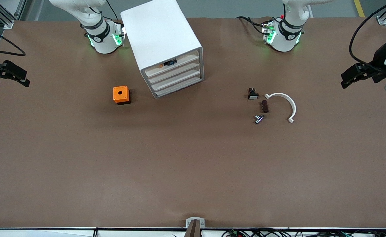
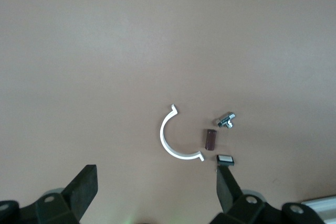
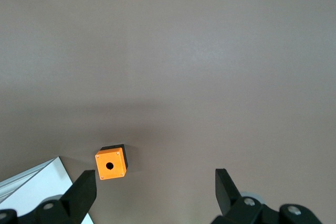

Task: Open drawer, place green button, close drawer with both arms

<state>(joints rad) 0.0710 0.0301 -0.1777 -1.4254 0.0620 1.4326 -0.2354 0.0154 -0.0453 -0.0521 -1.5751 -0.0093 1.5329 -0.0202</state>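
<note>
Waiting with fingers spread, the left gripper (image 1: 344,77) and right gripper (image 1: 23,79) hang over opposite table ends.
All four drawers of the cabinet (image 1: 166,42) sit closed (lowest drawer (image 1: 179,88) included); no green-capped button is visible; an orange box (image 1: 121,94) stands beside it.

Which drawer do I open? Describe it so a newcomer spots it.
Find the white cabinet by the right arm's base, with four shallow drawers stacked in its front. The drawer is the lowest, just above the tabletop; its beige front is plain, unlike the topmost drawer, which shows an orange-and-black bit.
</note>
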